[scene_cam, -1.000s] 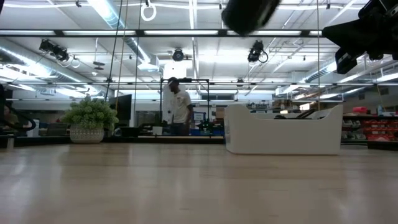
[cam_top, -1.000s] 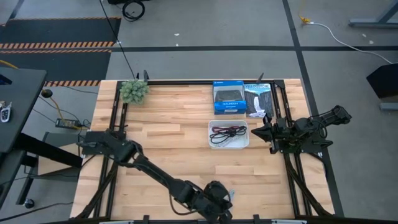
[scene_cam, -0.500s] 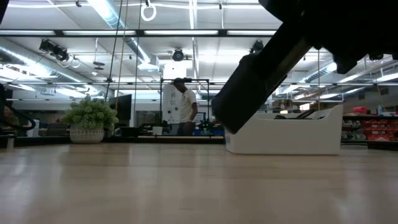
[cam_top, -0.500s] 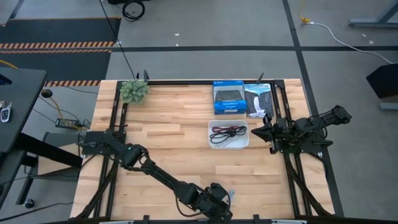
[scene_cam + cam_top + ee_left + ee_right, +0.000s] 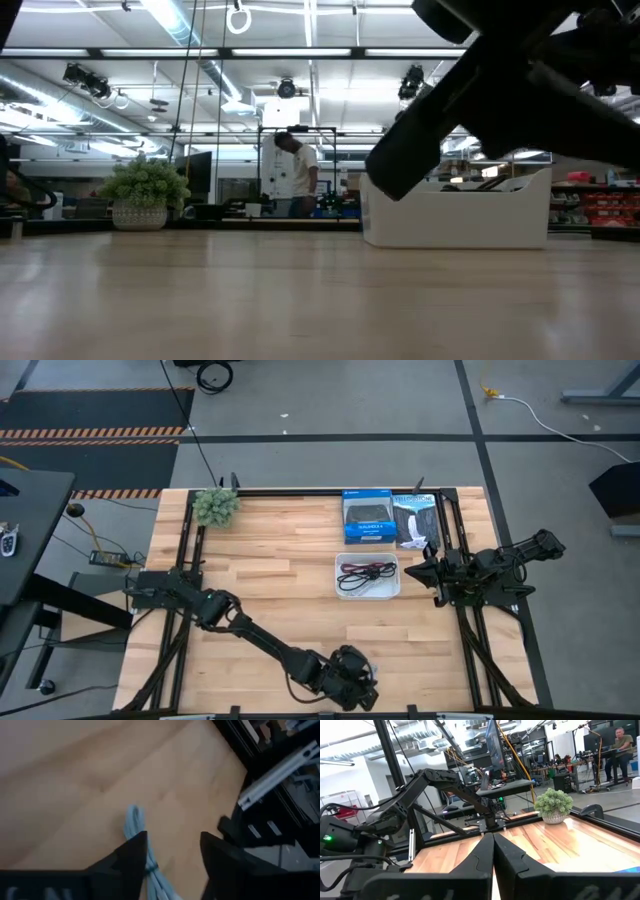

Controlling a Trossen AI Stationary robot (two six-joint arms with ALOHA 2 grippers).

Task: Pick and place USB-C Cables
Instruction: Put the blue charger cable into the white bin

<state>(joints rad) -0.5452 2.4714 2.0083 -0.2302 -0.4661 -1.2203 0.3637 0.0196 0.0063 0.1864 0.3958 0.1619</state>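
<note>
My left gripper (image 5: 352, 682) (image 5: 175, 840) is open, low over the table near its front edge. A pale white USB-C cable (image 5: 134, 820) lies on the wood there. It runs in between the fingers, close along the inner side of one finger (image 5: 135, 855). The white tray (image 5: 338, 575) stands right of centre, with a red cable (image 5: 365, 568) and a black cable (image 5: 368, 584) lying in it. My right gripper (image 5: 432, 573) (image 5: 493, 851) waits shut at the table's right edge, beside the tray. My left gripper comes down at the white cable from above, its open fingers lying on either side of the bundle's near stretch (image 5: 150, 870). I cannot tell whether the finger beside the cable touches it. The cable lies flat on the table.
A blue box (image 5: 367, 518) and a black box (image 5: 415, 520) lie behind the tray. A fuzzy green clump (image 5: 215, 506) sits at the far left corner. The black table frame (image 5: 270, 795) runs close past my left gripper. A person (image 5: 293, 175) stands in the room beyond.
My left arm has come down toward the table near its front edge. In the low view it has dropped from the top of the picture to a slant in front of the tray.
</note>
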